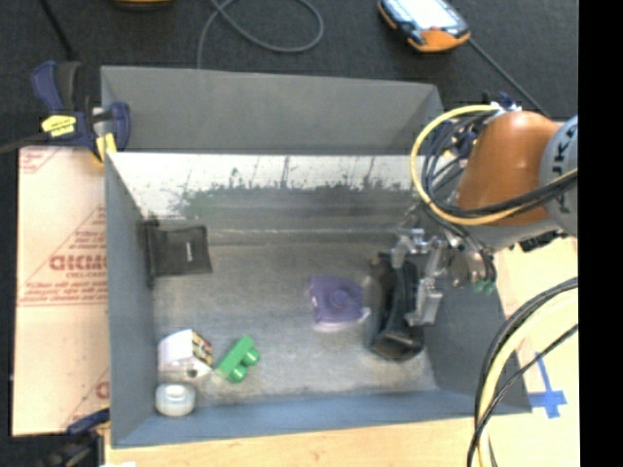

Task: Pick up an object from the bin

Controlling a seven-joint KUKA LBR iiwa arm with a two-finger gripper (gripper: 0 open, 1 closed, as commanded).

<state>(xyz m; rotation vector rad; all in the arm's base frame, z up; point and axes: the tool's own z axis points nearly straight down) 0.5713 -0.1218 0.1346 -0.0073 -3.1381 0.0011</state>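
Pincer (394, 337) sits between purple disc (336, 301) and right wall (446, 358).

In the bin (292, 115) I count one flat black box (177, 249), one purple round lid (336, 302), one white block (181, 350), one green brick (237, 358) and one small white roll (175, 398).

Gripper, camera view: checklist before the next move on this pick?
1. Gripper inside the bin, near its right side: ok.
2. Nearest candidate identified, the purple round-topped piece just beside it on the view's left: ok.
3. Anything held: cannot tell.
4. Clearance to the bin's right wall: cannot tell.
5. Other things out of the way: black block, green brick and white pieces all lie at the view's far left: ok.
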